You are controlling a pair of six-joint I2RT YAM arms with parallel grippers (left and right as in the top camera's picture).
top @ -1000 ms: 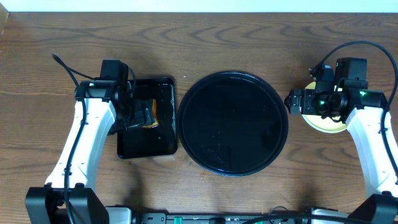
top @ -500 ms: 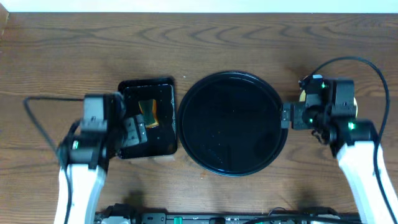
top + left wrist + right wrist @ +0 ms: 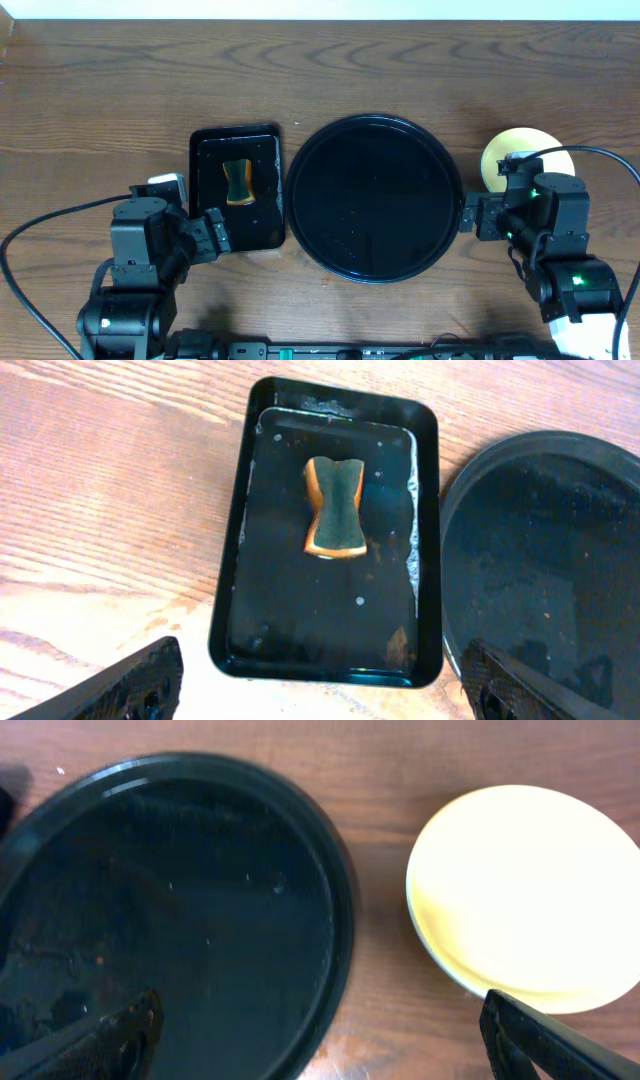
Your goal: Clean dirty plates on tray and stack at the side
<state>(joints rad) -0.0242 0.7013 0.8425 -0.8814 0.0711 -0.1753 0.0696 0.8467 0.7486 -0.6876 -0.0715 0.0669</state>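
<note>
The large round black tray (image 3: 375, 119) lies mid-table with no plate on it; it also shows in the left wrist view (image 3: 452, 520) and the right wrist view (image 3: 338, 900). A pale yellow plate (image 3: 515, 152) sits on the table to the tray's right and looks clean in the right wrist view (image 3: 530, 885). No mint-blue plate shows. My left gripper (image 3: 212, 233) hangs open and empty over the table in front of the rectangular tray (image 3: 320, 695). My right gripper (image 3: 476, 214) is open and empty over the gap between round tray and plate (image 3: 325, 1040).
A smaller rectangular black tray (image 3: 205, 205) stands left of the round tray, wet inside (image 3: 228, 560), with an orange sponge with a dark face (image 3: 335, 508) lying in it. Cables trail from both arms at the table's front.
Both arms have drawn back toward the front edge. The left gripper left the sponge lying in the rectangular tray. The right gripper came off the yellow plate, which now shows more fully.
</note>
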